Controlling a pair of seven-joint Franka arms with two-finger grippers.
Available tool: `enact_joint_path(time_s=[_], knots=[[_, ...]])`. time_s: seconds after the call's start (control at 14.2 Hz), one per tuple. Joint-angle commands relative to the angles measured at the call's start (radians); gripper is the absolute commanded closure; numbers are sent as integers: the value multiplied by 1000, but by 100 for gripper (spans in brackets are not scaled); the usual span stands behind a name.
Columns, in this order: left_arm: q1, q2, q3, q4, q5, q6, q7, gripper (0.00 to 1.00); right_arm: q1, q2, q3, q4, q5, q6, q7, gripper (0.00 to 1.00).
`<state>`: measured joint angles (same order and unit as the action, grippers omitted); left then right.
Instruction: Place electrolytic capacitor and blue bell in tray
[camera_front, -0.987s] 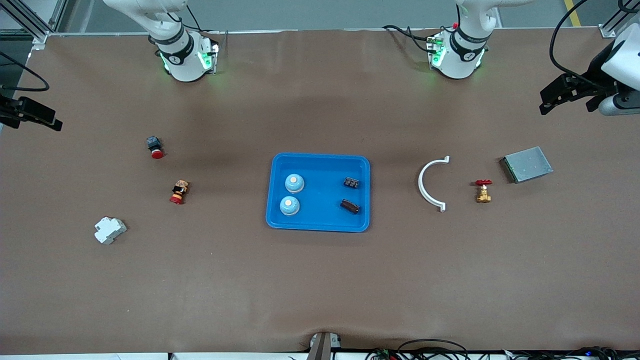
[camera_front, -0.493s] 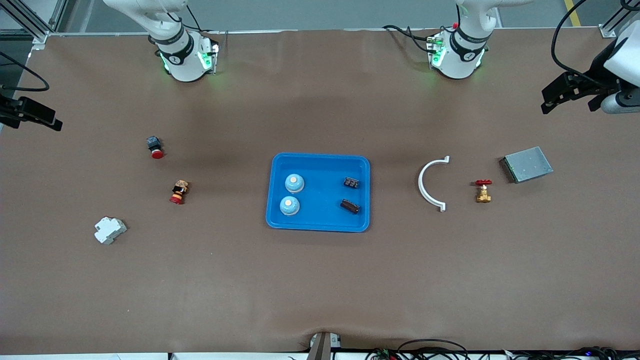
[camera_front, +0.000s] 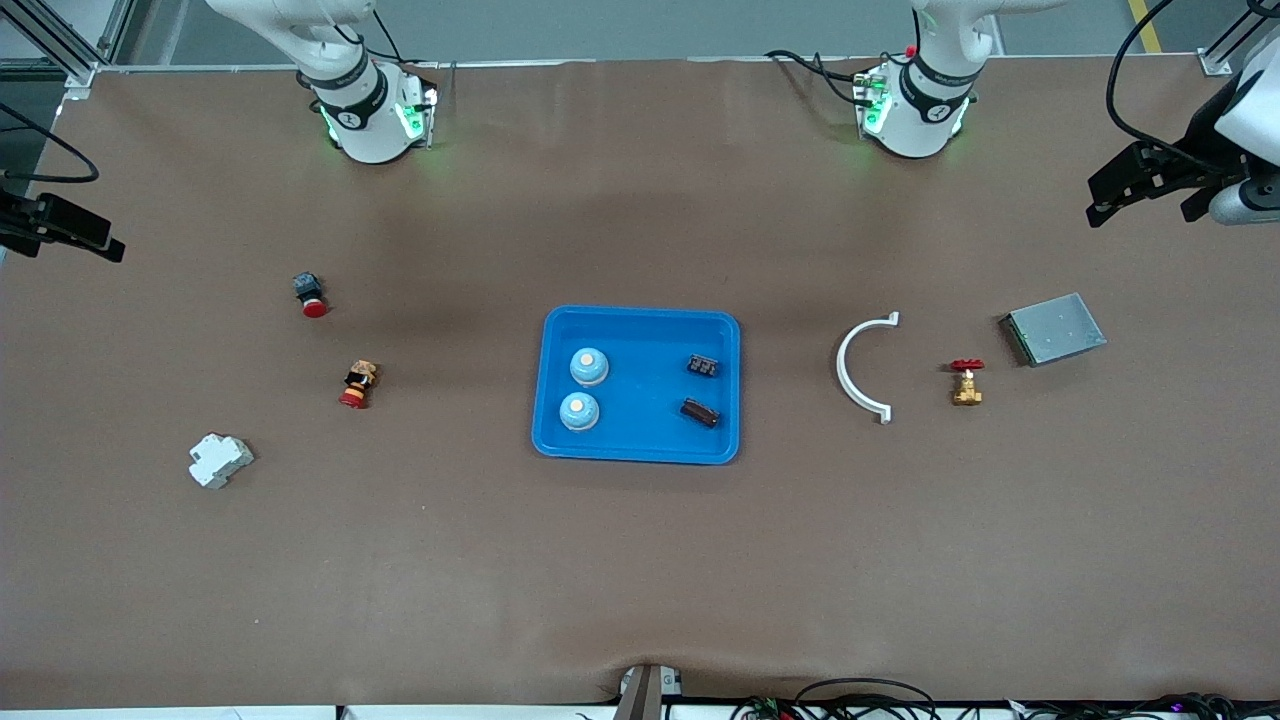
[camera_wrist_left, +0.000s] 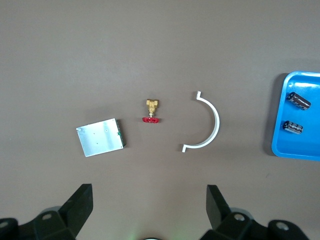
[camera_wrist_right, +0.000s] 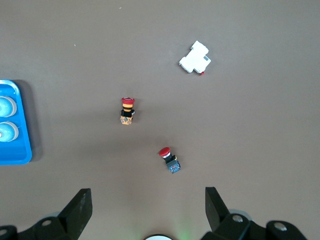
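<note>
The bright-blue tray (camera_front: 645, 440) lies mid-table. In it stand two blue bells (camera_front: 589, 366) (camera_front: 579, 411) toward the right arm's end, and two dark electrolytic capacitors (camera_front: 703, 365) (camera_front: 700, 412) lie toward the left arm's end. My left gripper (camera_front: 1125, 190) is open and empty, high over the table's edge at the left arm's end; its wrist view (camera_wrist_left: 148, 200) shows the tray's edge (camera_wrist_left: 300, 145) with both capacitors (camera_wrist_left: 298, 100). My right gripper (camera_front: 75, 232) is open and empty over the table's edge at the right arm's end; its wrist view (camera_wrist_right: 147, 200) shows both bells (camera_wrist_right: 6, 106).
Toward the left arm's end lie a white curved bracket (camera_front: 850, 370), a brass valve with a red handle (camera_front: 966, 381) and a grey metal box (camera_front: 1055, 328). Toward the right arm's end lie a red push button (camera_front: 310, 295), a red-and-yellow button (camera_front: 357, 384) and a white breaker (camera_front: 219, 460).
My left gripper has risen slightly. The right arm and all objects have not moved.
</note>
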<state>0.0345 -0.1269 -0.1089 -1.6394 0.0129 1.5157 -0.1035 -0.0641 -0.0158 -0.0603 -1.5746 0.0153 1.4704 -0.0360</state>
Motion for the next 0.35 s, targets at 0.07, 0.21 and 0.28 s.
enact_joint_path(time_s=[0.07,0.21,0.28], knots=[[10,17,-8,38,-7,-38,22,0,-17,-3,14,8,0,-4,10,0],[10,17,-8,38,-8,-45,24,0,-17,-3,14,7,0,-7,8,0],[10,15,-8,38,-14,-46,24,0,-17,-3,14,7,0,-5,10,0]])
